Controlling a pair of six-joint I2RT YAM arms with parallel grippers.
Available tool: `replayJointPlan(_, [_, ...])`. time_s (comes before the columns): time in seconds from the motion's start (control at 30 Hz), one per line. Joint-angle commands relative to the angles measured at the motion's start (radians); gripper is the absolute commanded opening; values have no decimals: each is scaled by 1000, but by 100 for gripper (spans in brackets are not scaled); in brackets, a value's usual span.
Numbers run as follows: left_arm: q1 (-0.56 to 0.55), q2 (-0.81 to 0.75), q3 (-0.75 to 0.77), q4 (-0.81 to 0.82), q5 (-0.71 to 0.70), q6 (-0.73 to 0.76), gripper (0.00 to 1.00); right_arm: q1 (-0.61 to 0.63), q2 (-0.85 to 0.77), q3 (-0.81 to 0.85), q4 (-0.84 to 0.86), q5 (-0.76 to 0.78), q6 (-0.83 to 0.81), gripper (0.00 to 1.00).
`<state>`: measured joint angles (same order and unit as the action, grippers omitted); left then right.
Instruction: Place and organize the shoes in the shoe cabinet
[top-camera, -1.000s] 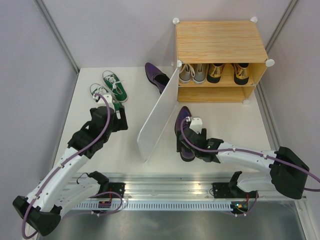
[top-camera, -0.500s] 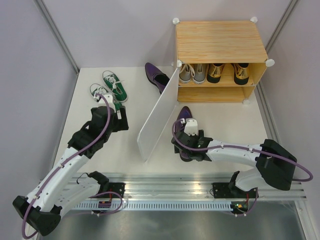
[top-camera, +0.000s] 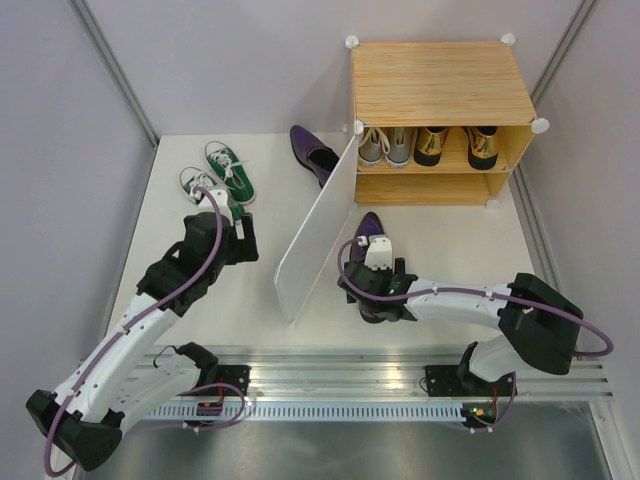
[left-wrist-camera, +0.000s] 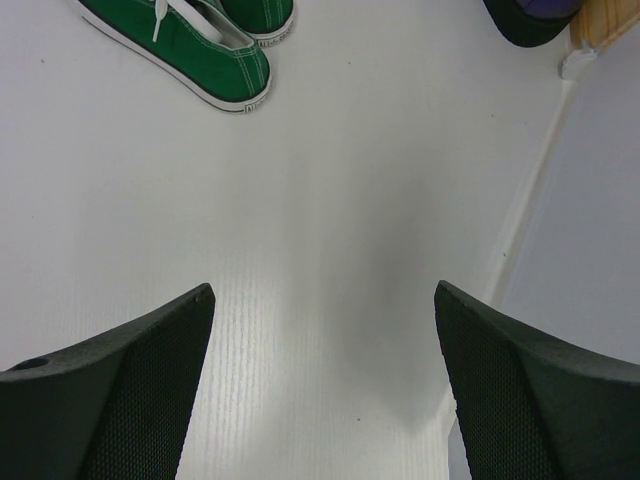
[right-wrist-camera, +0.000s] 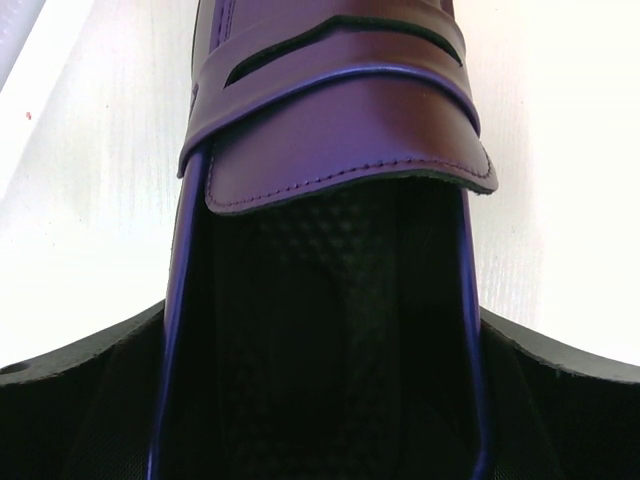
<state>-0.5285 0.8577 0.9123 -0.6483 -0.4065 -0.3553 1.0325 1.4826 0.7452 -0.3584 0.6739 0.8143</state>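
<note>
From above, you've shelved four of eight: two grey sneakers (top-camera: 385, 146) and two gold shoes (top-camera: 458, 146) sit on the upper shelf of the shoe cabinet (top-camera: 440, 85), at the tabletop's (top-camera: 455, 235) far right corner. Two green sneakers (top-camera: 222, 172) wait near the far left corner, and two purple shoes (top-camera: 312, 152) remain out.

Left wrist: your left gripper (left-wrist-camera: 320, 330) is wide and empty.

Right wrist: your right gripper (right-wrist-camera: 320, 400) is wide, straddling the near purple shoe (right-wrist-camera: 335, 130).

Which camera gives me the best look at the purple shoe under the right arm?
Right wrist: the purple shoe fills the frame, strap and opening sharp, lying between the fingers of the right pincer. Top external shows only its toe and heel end, with the right arm covering the middle. Left wrist does not show it.
</note>
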Motion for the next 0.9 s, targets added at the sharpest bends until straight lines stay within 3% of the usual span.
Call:
replayJointPlan(0.0, [4, 3, -1, 35, 23, 38, 92, -12, 122, -82, 190, -97, 49, 98])
replayJointPlan(0.13, [4, 4, -1, 35, 31, 39, 92, -32, 119, -110, 230, -148, 43, 98])
replayJointPlan(0.23, [4, 6, -1, 36, 34, 39, 92, -35, 91, -122, 231, -155, 34, 89])
replayJointPlan(0.33, [4, 6, -1, 36, 38, 41, 92, -37, 32, -139, 227, -160, 23, 67])
replayJointPlan(0.37, [4, 6, -1, 35, 40, 41, 92, -37, 13, -142, 213, -155, 22, 54])
replayJointPlan(0.43, [4, 6, -1, 36, 41, 44, 92, -38, -47, -152, 191, -143, 17, 44])
replayJointPlan(0.47, [4, 6, -1, 35, 43, 42, 92, -41, -68, -155, 168, -137, 17, 33])
replayJointPlan(0.6, [4, 6, -3, 36, 44, 44, 92, -57, -201, -179, 104, -116, 22, 8])
replayJointPlan(0.67, [4, 6, -3, 36, 47, 45, 92, -71, -249, -190, 79, -108, 25, 1])
replayJointPlan(0.87, [4, 6, -3, 38, 48, 45, 92, -107, -404, -237, 42, -105, 3, 1])
